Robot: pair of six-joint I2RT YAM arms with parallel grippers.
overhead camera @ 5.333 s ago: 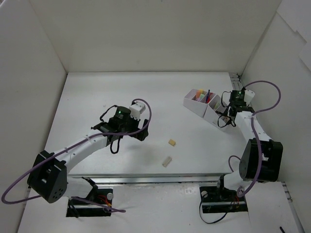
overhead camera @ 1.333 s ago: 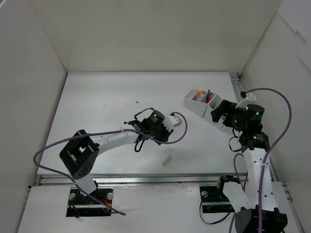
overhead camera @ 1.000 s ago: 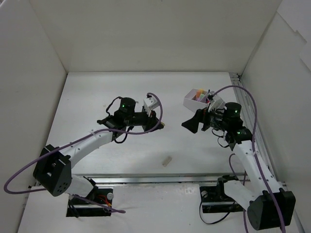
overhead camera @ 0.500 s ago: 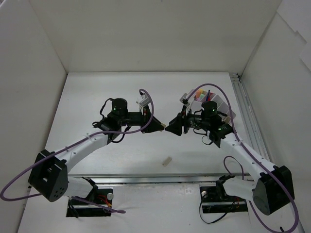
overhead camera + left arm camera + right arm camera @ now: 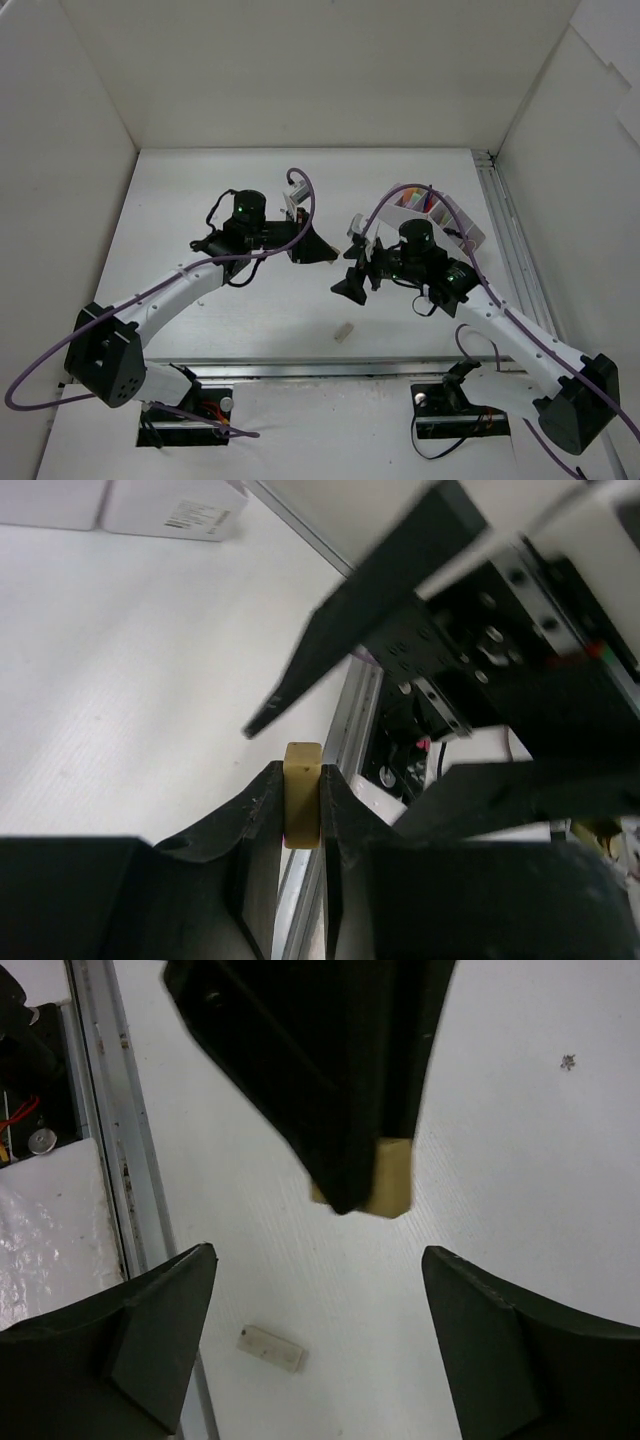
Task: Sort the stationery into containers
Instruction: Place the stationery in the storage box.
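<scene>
My left gripper is shut on a small beige eraser, pinched upright between its black fingers and held above the table. The right gripper faces it from close by and is open, its jaws wide apart and empty. In the right wrist view the held eraser hangs just ahead of the right gripper, apart from both fingers. A second, paler eraser lies flat on the table near the front edge. The white containers, with coloured markers inside, sit at the back right, partly behind the right arm.
A metal rail runs along the table's right edge, and another rail borders the front. White walls close in the back and both sides. Purple cables loop over both arms.
The right arm has swung left, away from the containers, and now faces the left gripper with its jaws open. The left gripper has moved slightly right, now holding the eraser.
</scene>
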